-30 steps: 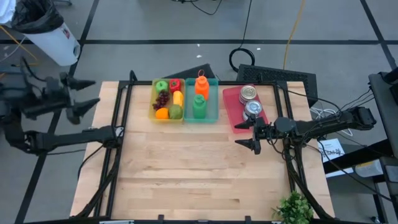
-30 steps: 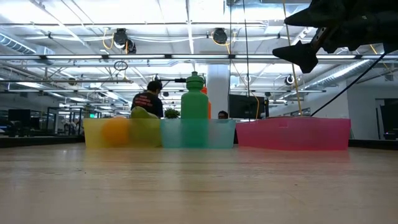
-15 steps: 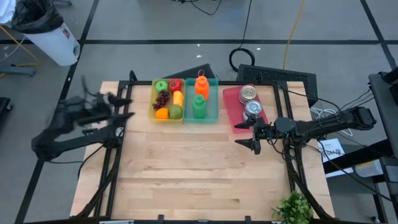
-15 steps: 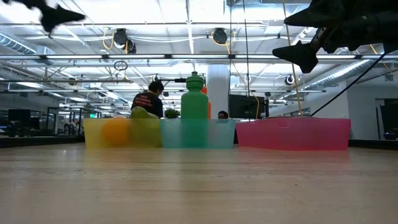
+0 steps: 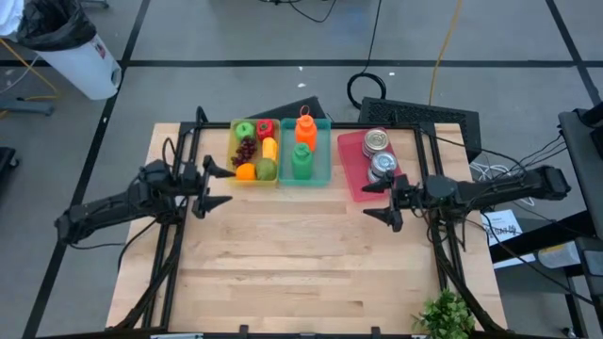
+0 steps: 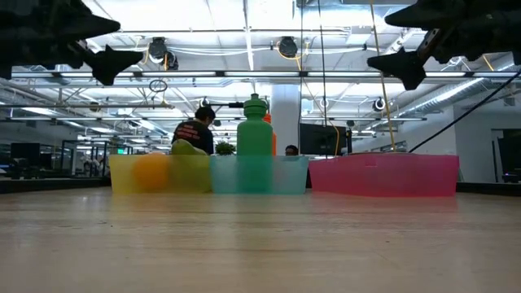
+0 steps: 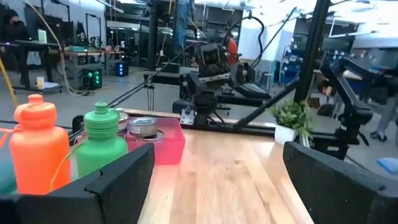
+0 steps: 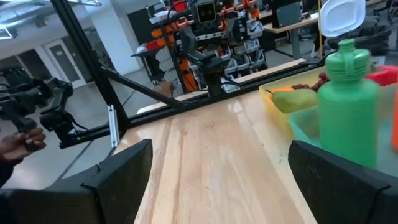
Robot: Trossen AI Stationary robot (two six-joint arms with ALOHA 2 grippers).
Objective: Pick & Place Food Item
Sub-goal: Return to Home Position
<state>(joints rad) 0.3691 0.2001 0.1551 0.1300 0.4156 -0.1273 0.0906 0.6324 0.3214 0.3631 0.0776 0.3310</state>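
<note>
Wooden table (image 5: 301,264), green tumbler (image 5: 301,161) in bin (image 5: 320,171)

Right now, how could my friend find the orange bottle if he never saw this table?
On the wooden table, three bins line one edge; take the middle, green bin. Two tumblers stand inside. The orange tumbler sits nearer the table's edge and is orange, unlike the green tumbler beside it.

Bins: 3 (yellow bin (image 5: 229,151), green bin (image 5: 303,183), red bin (image 5: 354,155)). Tumblers: 2 (orange tumbler (image 5: 305,125), green tumbler (image 5: 301,160)). Cans (image 5: 376,141) (image 5: 382,166): 2; robot arms (image 5: 104,209) (image 5: 490,191): 2.
</note>
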